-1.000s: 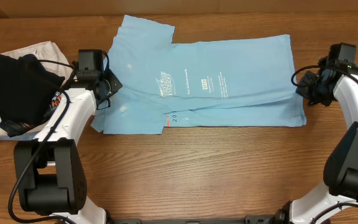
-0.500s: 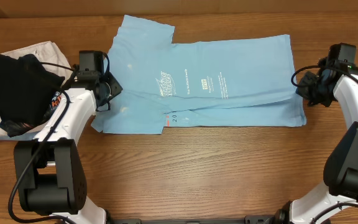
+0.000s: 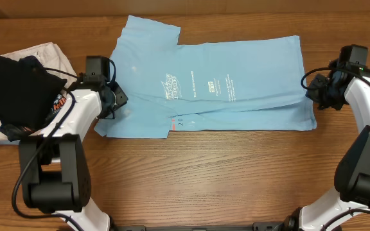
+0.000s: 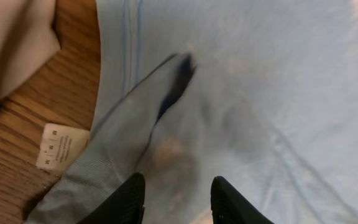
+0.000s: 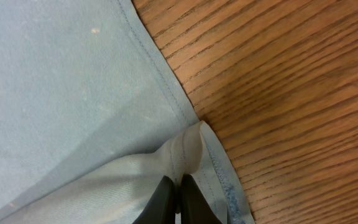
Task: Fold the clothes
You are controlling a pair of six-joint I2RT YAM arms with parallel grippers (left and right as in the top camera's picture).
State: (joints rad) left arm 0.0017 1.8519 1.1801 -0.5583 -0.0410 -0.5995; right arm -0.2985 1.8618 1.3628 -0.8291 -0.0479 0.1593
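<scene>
The clothes (image 3: 217, 83), a sky-blue T-shirt with white lettering, lie partly folded lengthwise across the table. My left gripper (image 3: 112, 98) is at the shirt's left edge, near the sleeve. In the left wrist view the left gripper (image 4: 176, 193) is open, its dark fingertips (image 4: 132, 190) apart just above a raised ridge of the blue cloth (image 4: 241, 93), beside a small white tag (image 4: 58, 146). My right gripper (image 3: 313, 90) is at the shirt's right hem. The right wrist view shows the right gripper (image 5: 178, 194) shut on a pinched fold of the hem (image 5: 188, 149).
A black garment with an orange graphic (image 3: 15, 90) lies piled on a beige garment (image 3: 44, 51) at the far left, close behind my left arm. Bare wooden table (image 3: 204, 173) stretches in front of the shirt and shows beside the hem (image 5: 291, 93).
My left gripper has opened, letting go of the shirt's left edge, and shifted slightly lower. The right arm and the shirt's right end have not moved.
</scene>
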